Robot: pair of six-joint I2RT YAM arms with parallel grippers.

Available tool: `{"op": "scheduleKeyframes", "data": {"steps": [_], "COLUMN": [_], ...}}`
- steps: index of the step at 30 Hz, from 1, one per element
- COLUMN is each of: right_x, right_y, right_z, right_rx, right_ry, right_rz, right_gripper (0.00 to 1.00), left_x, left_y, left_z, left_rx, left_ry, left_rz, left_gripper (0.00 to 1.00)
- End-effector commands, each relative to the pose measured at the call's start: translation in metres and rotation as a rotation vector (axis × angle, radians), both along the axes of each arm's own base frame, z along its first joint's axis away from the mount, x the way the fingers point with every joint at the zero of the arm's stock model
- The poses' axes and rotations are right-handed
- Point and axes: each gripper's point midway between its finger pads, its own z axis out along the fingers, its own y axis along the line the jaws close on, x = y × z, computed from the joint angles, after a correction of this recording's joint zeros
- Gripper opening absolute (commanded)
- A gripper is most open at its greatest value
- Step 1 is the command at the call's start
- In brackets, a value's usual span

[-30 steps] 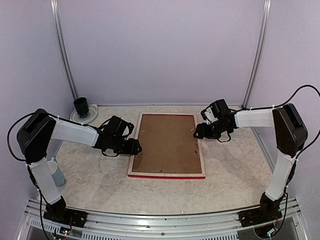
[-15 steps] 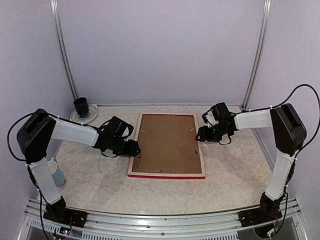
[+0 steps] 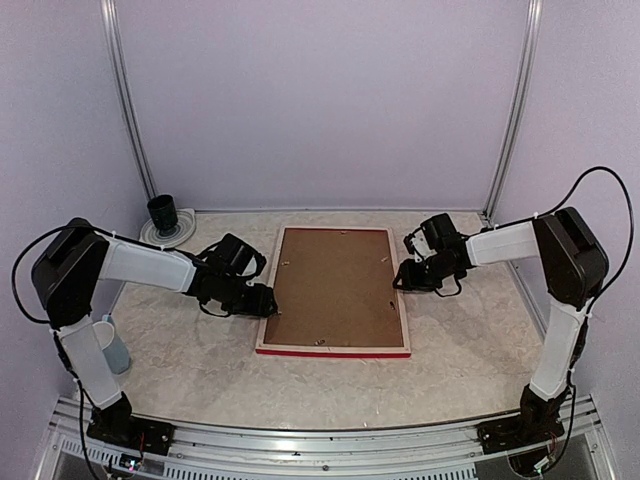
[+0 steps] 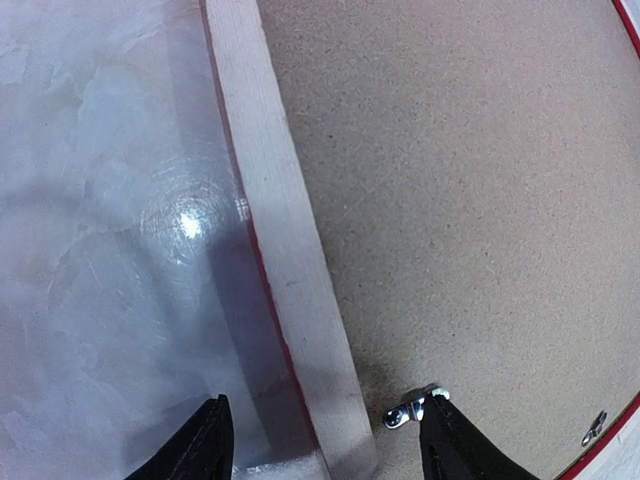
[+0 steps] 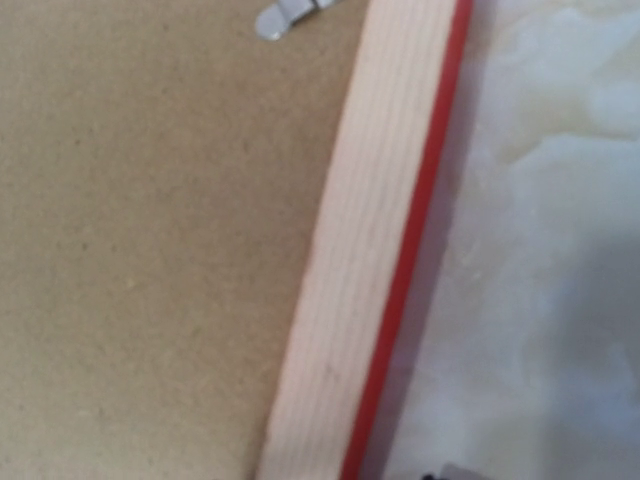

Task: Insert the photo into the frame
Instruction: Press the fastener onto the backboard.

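Note:
The frame (image 3: 335, 349) lies face down in the middle of the table, pale wood back up, red showing along its edges. A brown backing board (image 3: 335, 285) fills it. The photo is hidden. My left gripper (image 3: 264, 298) is open and straddles the frame's left rail (image 4: 285, 270); one finger is over the table and the other sits by a small metal clip (image 4: 412, 410) on the backing board (image 4: 450, 180). My right gripper (image 3: 399, 277) hangs low over the right rail (image 5: 370, 250). Only a dark sliver of its fingers (image 5: 440, 473) shows, so its jaws are unreadable.
A black cup on a white disc (image 3: 163, 214) stands at the back left corner. A pale translucent bottle (image 3: 115, 346) sits beside the left arm's base. Another metal clip (image 5: 290, 15) lies on the backing board (image 5: 150, 250) near the right rail.
My right gripper has come down and nearer, from above the frame's far right part onto its right rail. The left gripper has barely shifted along the left rail.

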Motion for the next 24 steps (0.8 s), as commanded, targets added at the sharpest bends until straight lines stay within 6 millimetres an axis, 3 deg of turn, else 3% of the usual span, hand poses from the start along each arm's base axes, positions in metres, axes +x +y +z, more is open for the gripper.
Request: {"op": "scheduleKeyframes", "data": {"steps": [1, 19, 24], "right_x": [0.0012, -0.0028, -0.0031], "right_y": [-0.0007, 0.0012, 0.0020], "right_z": [-0.0068, -0.0110, -0.0114], "right_rx": [0.021, 0.051, 0.056], "right_ry": [0.002, 0.013, 0.015], "right_rz": [-0.014, -0.024, -0.024], "right_gripper": [0.41, 0.35, 0.35], "left_x": [0.0009, 0.0003, -0.0025], "left_y": [-0.0067, -0.0128, -0.0139], "left_z": [0.0076, 0.0102, 0.0027], "left_rx": [0.004, 0.042, 0.060], "left_ry": [-0.005, 0.010, 0.032], "left_rz": [-0.030, -0.074, -0.082], "left_gripper": [0.63, 0.61, 0.60]}}
